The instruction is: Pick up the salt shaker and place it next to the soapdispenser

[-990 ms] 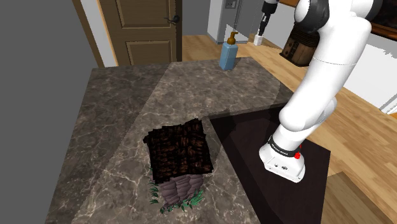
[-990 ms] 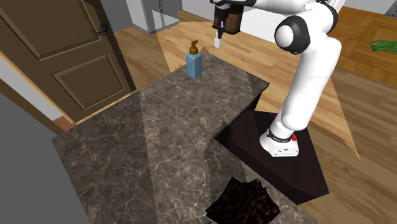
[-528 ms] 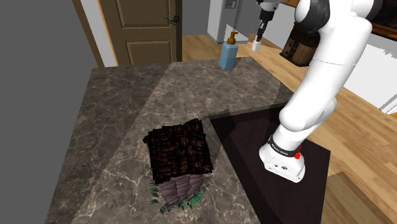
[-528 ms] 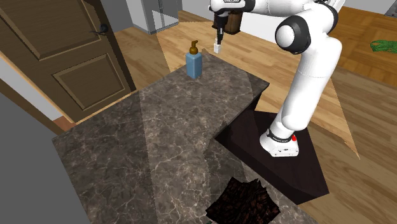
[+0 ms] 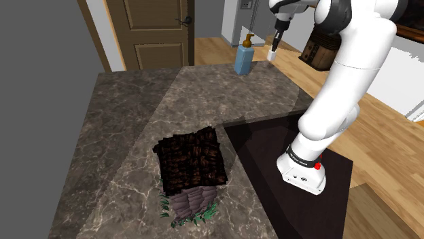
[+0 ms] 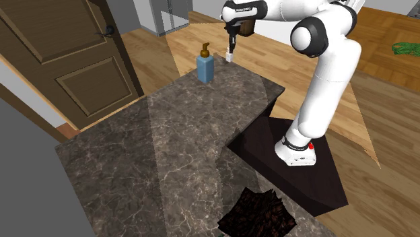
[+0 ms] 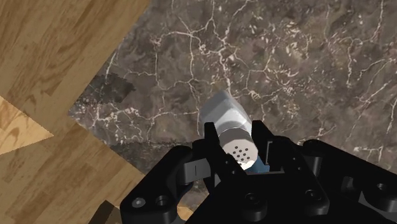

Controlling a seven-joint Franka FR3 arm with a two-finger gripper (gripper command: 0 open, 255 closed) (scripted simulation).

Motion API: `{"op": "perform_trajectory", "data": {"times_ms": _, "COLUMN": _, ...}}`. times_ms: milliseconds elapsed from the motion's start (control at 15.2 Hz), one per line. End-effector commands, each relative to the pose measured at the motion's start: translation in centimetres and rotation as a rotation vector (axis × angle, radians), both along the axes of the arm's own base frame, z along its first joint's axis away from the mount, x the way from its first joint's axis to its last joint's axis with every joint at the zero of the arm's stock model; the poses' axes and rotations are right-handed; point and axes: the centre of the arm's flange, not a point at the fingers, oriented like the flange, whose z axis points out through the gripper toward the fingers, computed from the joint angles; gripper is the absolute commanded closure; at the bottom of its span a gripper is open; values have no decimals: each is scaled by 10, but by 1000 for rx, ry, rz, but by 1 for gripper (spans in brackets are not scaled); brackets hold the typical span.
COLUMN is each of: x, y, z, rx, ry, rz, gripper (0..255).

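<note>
1. The black gripper (image 7: 234, 132) is pinched on the salt shaker (image 7: 224, 119), one finger on each side just below its perforated cap.
2. The pale shaker (image 5: 271, 56) hangs upright over the far corner of the dark marble counter (image 5: 129, 108); contact with the stone cannot be judged.
3. The blue soap dispenser (image 6: 204, 66) with a brown pump stands near, on the same far edge.
4. Wooden floor (image 7: 44, 70) lies beyond the corner.
</note>
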Motion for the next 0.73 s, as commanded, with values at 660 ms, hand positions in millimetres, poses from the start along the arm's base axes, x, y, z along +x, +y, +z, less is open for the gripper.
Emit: {"op": "perform_trajectory", "data": {"times_ms": 660, "x": 0, "y": -1, "z": -64, "rx": 0, "ry": 0, "rz": 0, "gripper": 255}}
